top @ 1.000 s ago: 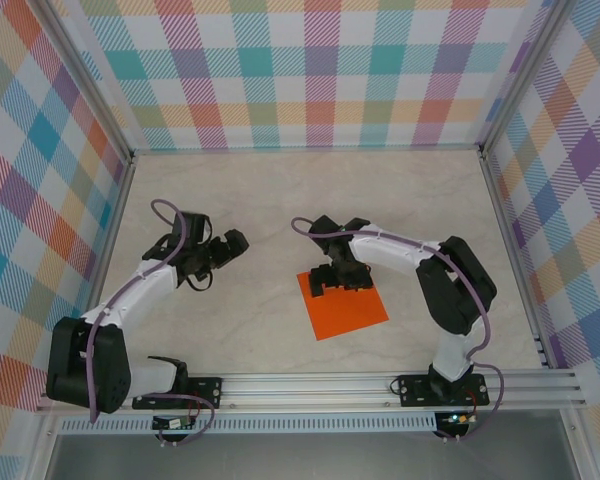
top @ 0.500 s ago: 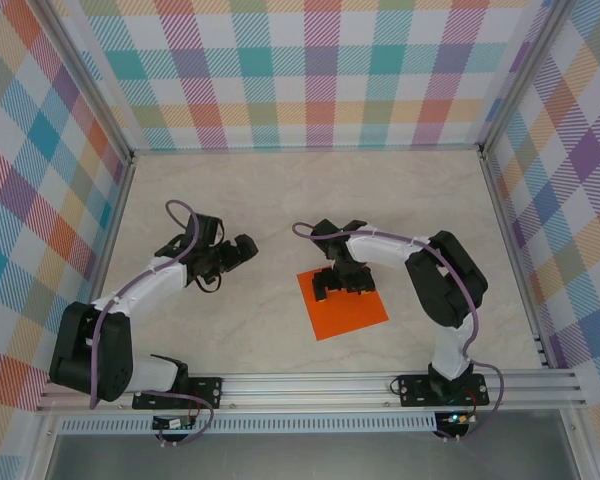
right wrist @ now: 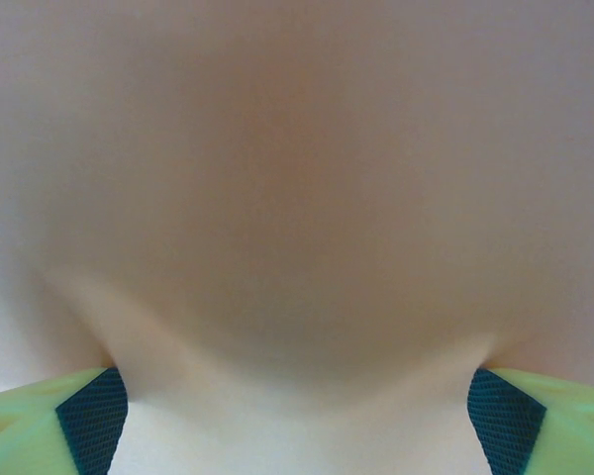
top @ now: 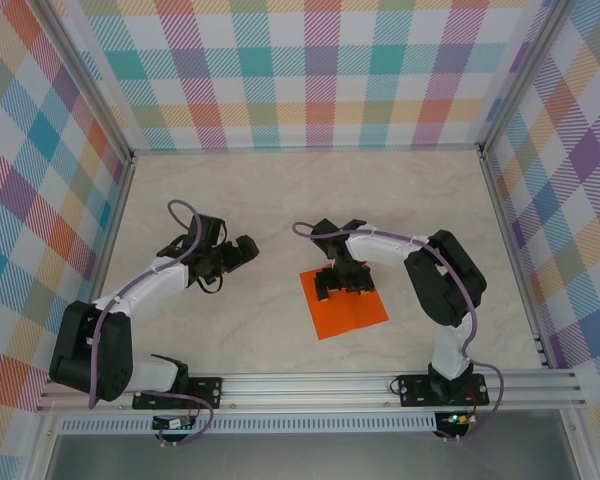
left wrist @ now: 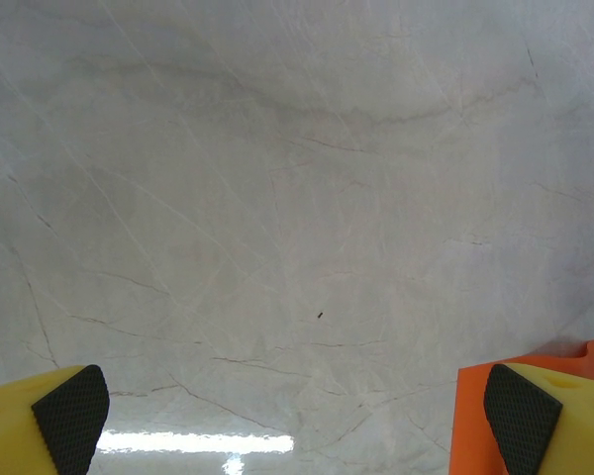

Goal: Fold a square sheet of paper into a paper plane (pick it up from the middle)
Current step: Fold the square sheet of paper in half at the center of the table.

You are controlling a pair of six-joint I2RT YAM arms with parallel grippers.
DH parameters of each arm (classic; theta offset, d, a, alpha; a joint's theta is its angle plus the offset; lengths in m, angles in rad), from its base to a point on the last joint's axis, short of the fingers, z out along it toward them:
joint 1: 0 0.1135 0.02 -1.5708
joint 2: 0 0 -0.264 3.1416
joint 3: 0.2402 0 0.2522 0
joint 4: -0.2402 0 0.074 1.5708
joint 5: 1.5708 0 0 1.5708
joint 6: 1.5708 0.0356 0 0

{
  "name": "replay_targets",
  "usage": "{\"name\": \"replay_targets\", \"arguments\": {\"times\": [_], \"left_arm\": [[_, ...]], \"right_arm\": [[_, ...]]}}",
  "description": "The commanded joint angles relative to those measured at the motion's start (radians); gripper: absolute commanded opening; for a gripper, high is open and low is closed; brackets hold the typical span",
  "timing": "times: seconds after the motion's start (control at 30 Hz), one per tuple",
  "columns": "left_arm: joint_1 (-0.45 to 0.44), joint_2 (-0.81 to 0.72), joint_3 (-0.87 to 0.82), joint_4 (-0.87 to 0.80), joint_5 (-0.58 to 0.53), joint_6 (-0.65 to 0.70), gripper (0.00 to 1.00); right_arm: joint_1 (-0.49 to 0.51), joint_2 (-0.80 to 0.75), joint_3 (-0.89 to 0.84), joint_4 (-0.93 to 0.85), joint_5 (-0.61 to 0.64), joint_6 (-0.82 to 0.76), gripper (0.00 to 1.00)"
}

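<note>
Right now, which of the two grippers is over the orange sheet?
The right gripper, jaws open above the far part of the square sheet of paper; the left gripper hangs over bare table to the sheet's left.

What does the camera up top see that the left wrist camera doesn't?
The top view adds the colourful plaid walls and the right gripper, down over the far part of the bright orange square sheet of paper. The left wrist view adds a close look at the left gripper: yellow fingers with black pads, spread wide, plus a tiny dark speck on the stone. Both share the pale marble-look table and that orange sheet, just an edge at the wrist view's lower right.
</note>
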Motion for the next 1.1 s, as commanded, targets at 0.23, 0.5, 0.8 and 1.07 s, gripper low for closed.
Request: {"name": "replay_targets", "arguments": {"times": [0.23, 0.5, 0.8, 1.07], "left_arm": [[-0.024, -0.018, -0.011, -0.008, -0.020, -0.021, 1.00], [-0.038, -0.028, -0.050, 0.019, 0.009, -0.055, 0.99], [-0.058, -0.057, -0.114, 0.168, 0.098, -0.116, 0.84], [-0.069, -0.079, -0.145, 0.249, 0.125, -0.149, 0.74]], "right_arm": [[0.001, 0.043, -0.088, 0.129, -0.049, 0.003, 0.79], [-0.002, -0.119, -0.068, 0.235, -0.204, 0.045, 0.41], [-0.079, -0.211, -0.134, 0.662, -0.651, 0.250, 0.32], [-0.125, -0.128, -0.158, 0.678, -0.599, 0.232, 0.35]]}}
